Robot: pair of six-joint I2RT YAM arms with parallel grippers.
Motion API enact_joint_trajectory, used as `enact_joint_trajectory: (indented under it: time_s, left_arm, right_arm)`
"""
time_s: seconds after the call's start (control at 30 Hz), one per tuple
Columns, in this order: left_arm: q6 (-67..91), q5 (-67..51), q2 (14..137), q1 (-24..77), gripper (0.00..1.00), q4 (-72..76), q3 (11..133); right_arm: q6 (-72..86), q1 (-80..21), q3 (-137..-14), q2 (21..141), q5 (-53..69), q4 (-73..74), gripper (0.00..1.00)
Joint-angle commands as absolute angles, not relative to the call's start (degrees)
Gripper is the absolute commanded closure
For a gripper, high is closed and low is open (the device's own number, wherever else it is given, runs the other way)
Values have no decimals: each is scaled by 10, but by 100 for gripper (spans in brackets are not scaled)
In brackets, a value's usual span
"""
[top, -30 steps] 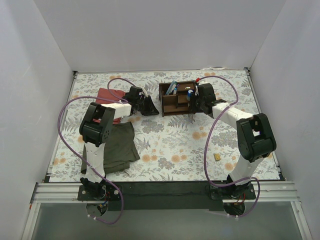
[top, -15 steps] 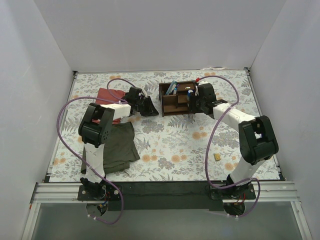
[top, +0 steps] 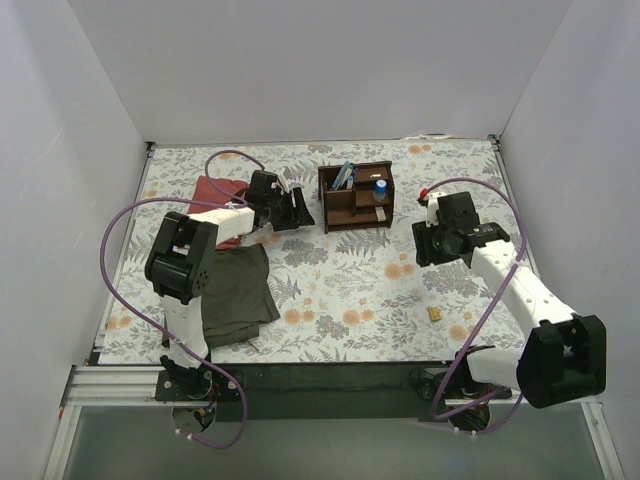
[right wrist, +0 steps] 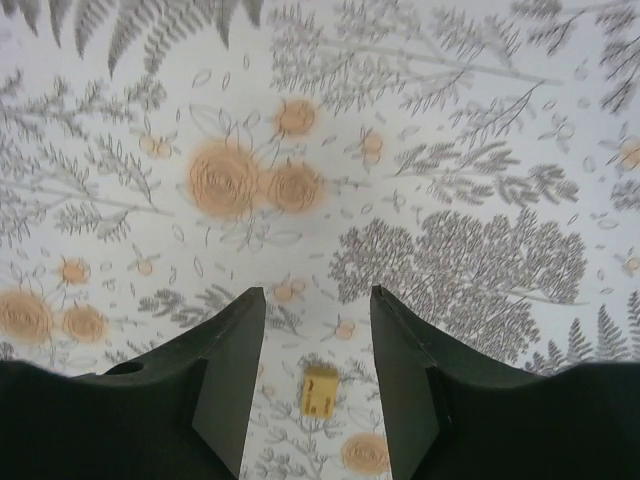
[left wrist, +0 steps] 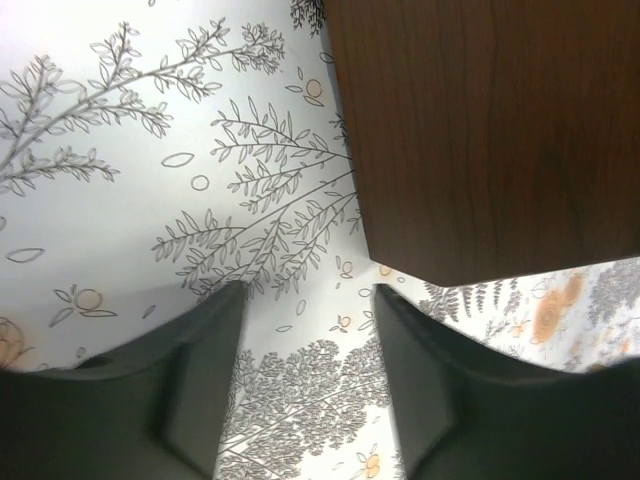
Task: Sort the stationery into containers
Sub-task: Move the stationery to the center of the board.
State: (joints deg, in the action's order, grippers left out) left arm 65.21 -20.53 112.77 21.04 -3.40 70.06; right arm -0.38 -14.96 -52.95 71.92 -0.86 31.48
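Note:
The dark brown organiser (top: 355, 196) stands at the back middle, with pens (top: 344, 176) leaning in its left rear compartment and a blue-capped cylinder (top: 380, 187) upright in a right one. My left gripper (top: 305, 213) sits just left of it, open and empty (left wrist: 305, 295), with the organiser's wooden side (left wrist: 480, 130) close ahead on the right. My right gripper (top: 424, 250) hangs open to the organiser's right and nearer me. A small beige eraser block (right wrist: 319, 390) lies on the table below its open jaws (right wrist: 316, 292), apart from them; the same block (top: 435, 313) shows from above.
A red cloth (top: 213, 190) lies at the back left under the left arm. An olive cloth (top: 236, 291) lies near the left arm's base. White walls close in the floral table (top: 340, 290) on three sides.
My right gripper has pulled away from the organiser to the right and toward me, opening wider. The blue-capped cylinder now shows in the organiser. My left gripper has opened.

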Motion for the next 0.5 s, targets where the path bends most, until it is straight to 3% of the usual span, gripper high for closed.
enact_joint_trajectory:
  time_s: [0.0,0.47]
  left_arm:
    - [628,-181,1082,207,41,-47,698]
    - [594,-165,1096,194,41,-56,708]
  right_arm:
    - [-26,-150,-512,684,27,410,45]
    - [3,-147,-561,787,21,466,42]
